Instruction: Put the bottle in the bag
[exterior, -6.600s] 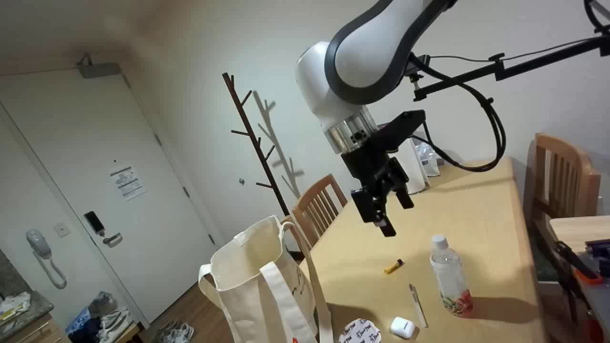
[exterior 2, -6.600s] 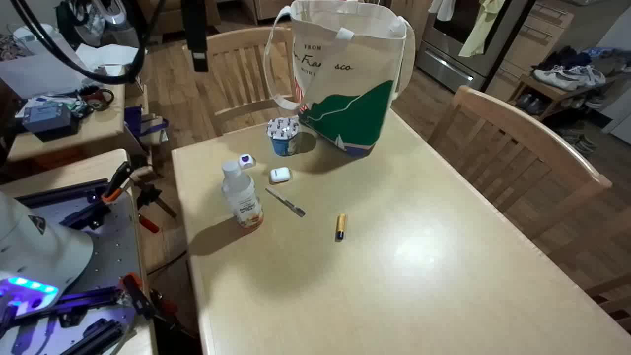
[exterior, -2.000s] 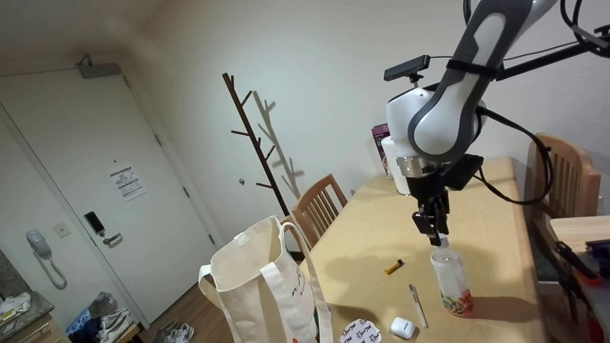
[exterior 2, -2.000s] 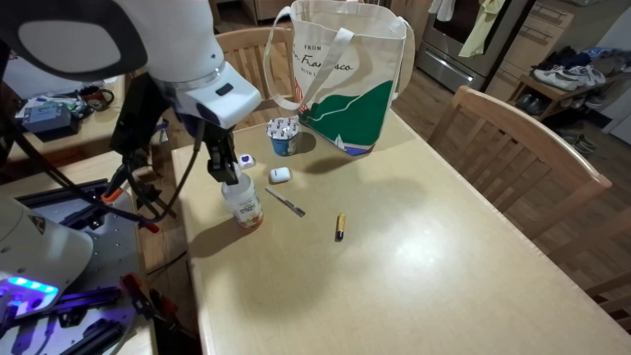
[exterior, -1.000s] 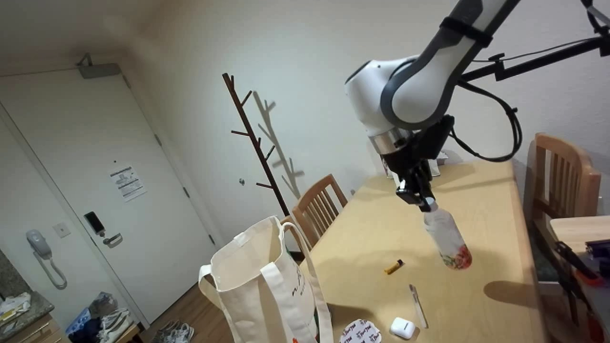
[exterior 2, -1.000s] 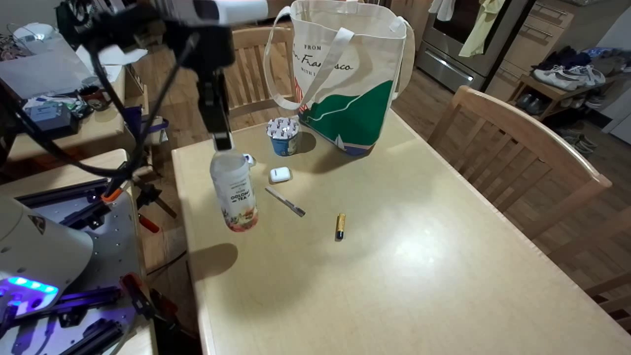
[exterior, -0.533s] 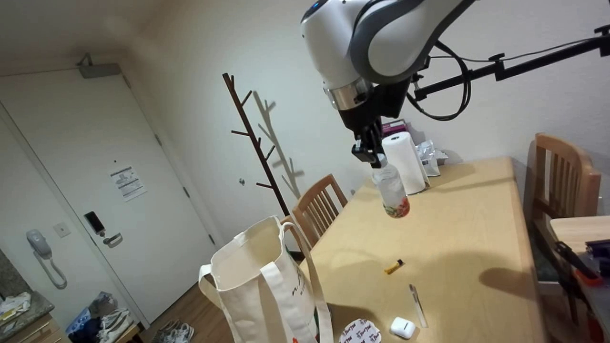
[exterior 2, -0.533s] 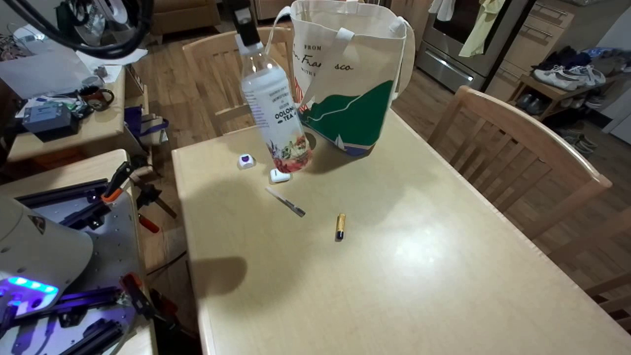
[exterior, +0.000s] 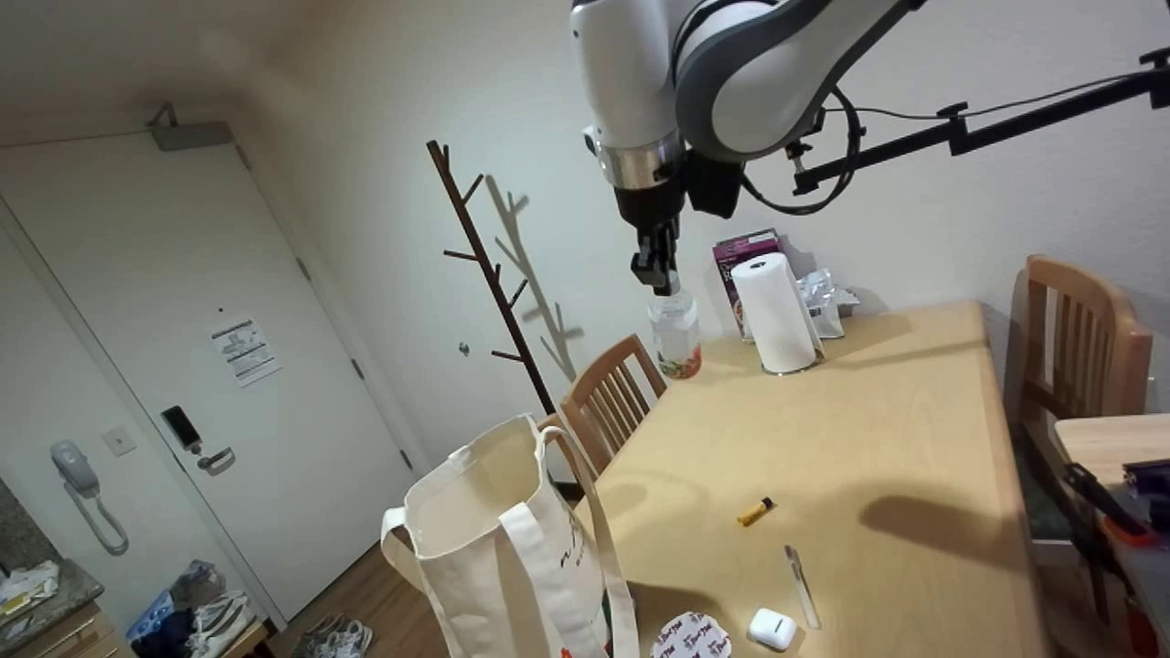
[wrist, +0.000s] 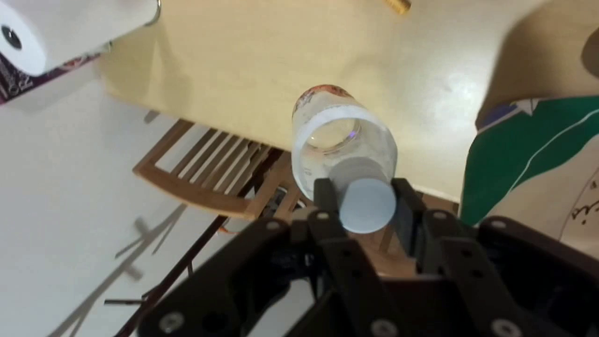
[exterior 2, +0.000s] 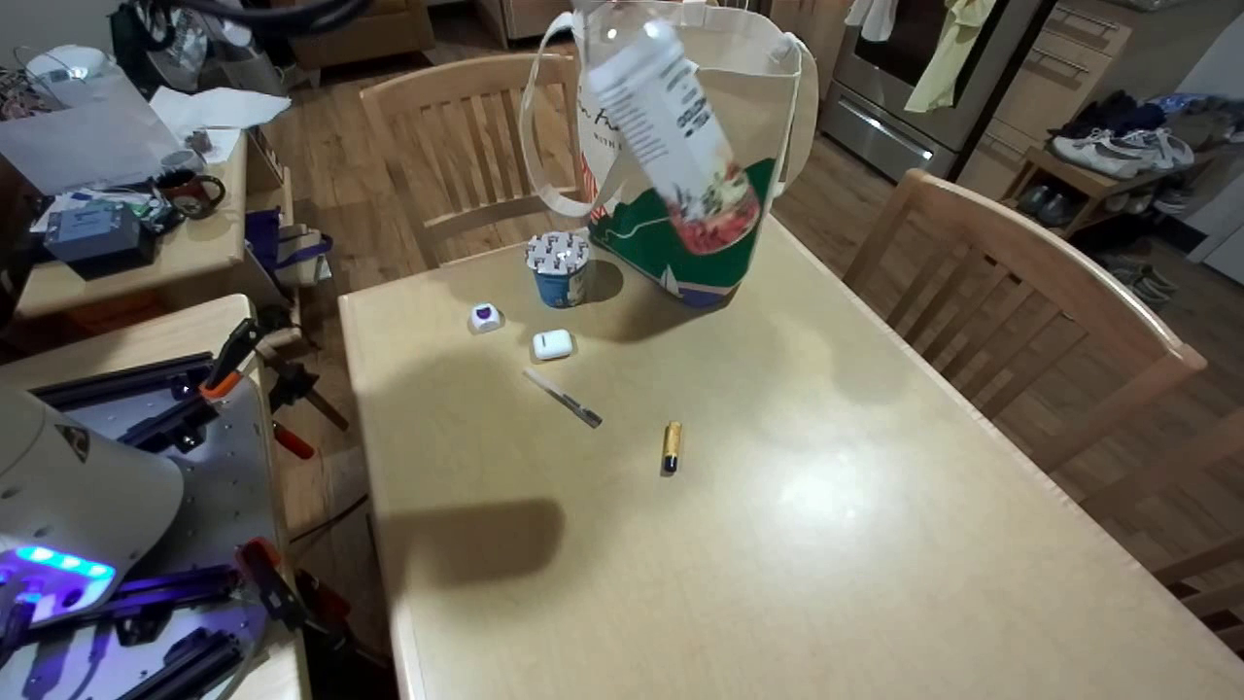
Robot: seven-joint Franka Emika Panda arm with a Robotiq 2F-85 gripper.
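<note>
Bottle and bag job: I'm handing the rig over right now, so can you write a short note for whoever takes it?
End effector: closed on the cap of the bottle.
Where things are: the bottle is in the air, outside the bag; the bag stands on the table, open at the top.
Done: bottle grasped and lifted off the table.
Left: bring it over the bag's opening, lower it in, release, back out. The looped handles might snag, so I'd approach from above.
</note>
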